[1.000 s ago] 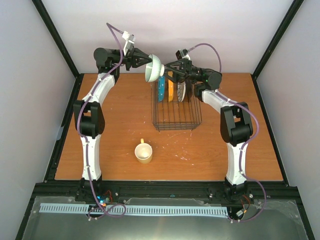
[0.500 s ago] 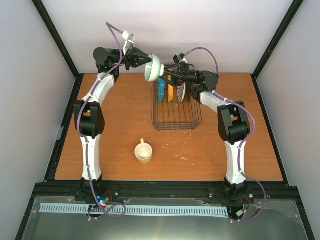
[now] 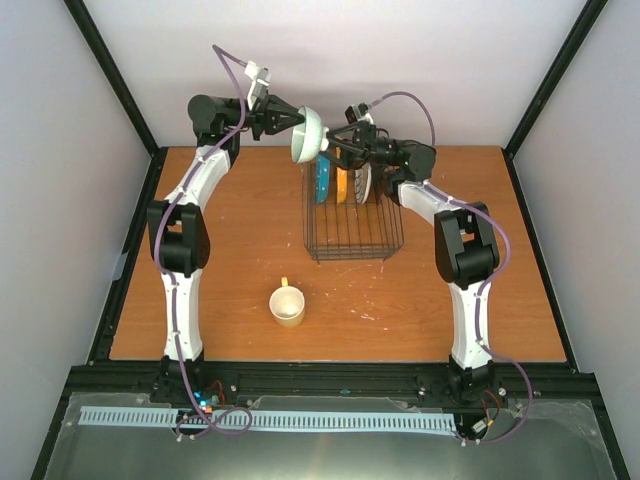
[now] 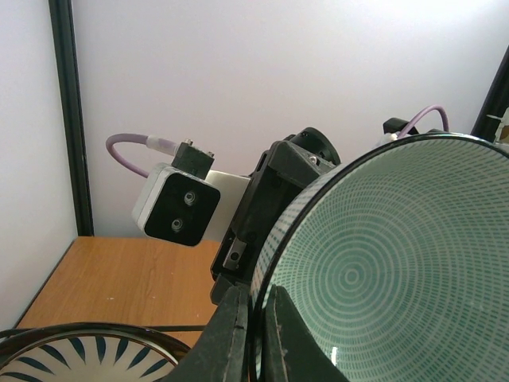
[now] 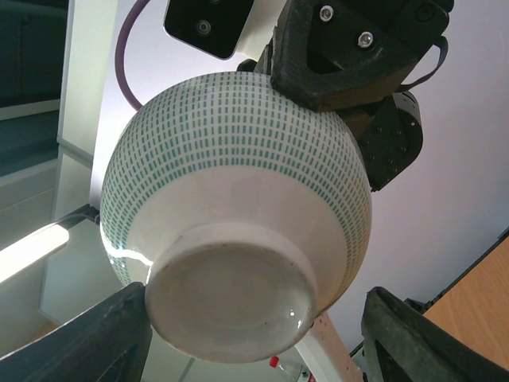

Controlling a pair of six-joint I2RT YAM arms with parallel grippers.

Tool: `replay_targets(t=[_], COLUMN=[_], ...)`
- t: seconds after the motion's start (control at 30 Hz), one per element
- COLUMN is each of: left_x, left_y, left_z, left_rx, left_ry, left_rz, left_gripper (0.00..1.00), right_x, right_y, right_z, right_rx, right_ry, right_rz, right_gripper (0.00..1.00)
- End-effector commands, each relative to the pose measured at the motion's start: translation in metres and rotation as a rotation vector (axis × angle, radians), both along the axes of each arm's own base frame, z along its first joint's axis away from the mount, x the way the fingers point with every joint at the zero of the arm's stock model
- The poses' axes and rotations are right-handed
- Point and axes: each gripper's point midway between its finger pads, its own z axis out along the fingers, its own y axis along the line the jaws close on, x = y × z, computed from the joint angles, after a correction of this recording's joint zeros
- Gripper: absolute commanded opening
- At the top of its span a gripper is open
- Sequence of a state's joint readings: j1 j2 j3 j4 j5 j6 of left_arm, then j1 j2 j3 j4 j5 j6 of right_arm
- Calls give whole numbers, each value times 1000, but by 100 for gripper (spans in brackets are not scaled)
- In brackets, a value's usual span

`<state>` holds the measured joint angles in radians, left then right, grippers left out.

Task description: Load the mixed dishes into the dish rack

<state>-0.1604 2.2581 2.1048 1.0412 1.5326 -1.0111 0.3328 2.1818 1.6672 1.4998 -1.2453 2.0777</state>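
Observation:
My left gripper (image 3: 296,122) is shut on the rim of the small mint-green bowl (image 3: 307,136), holding it tilted in the air above the dish rack's (image 3: 353,232) far left corner. In the left wrist view one finger (image 4: 232,338) lies outside the rim and one inside the bowl (image 4: 398,270). My right gripper (image 3: 332,150) is open just right of the bowl. Its fingers (image 5: 87,338) straddle the bowl's (image 5: 238,191) foot, the right one well apart. Teal (image 3: 322,182), yellow-orange (image 3: 342,184) and striped (image 3: 362,182) plates stand upright in the rack. The cream-yellow mug (image 3: 288,305) sits on the table.
The rack's near half holds no dishes. The wooden table (image 3: 230,230) spreads left of the rack, with the mug near the front. White walls and black frame posts (image 3: 110,70) close the cell. The right wrist camera (image 4: 176,208) shows close behind the bowl.
My right gripper has edged left, closer to the bowl, staying open. The left gripper and the bowl have stayed put.

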Motion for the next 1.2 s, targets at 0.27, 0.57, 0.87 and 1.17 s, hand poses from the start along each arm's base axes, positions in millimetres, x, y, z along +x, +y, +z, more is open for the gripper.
replay_targets(t=[0.27,0.57,0.87,1.17], left_x=[-5,0,1,1], left_y=[-10,-13,-14,-16], left_z=[15,9,6,6], left_rx=[-44,-46,-39,-30], left_ry=[-27,-19,-14,-20], left_rz=[9,9,4,8], left_gripper=[1,1,4,1], right_x=[-24,-32,-35,-31], right_y=[0,6,8,8], right_z=[22,27,29,28], right_rx=[44,43,42,41], right_ry=[25,15,4,20], right_rz=[80,100,106,108], right_gripper=[51,36,3,12])
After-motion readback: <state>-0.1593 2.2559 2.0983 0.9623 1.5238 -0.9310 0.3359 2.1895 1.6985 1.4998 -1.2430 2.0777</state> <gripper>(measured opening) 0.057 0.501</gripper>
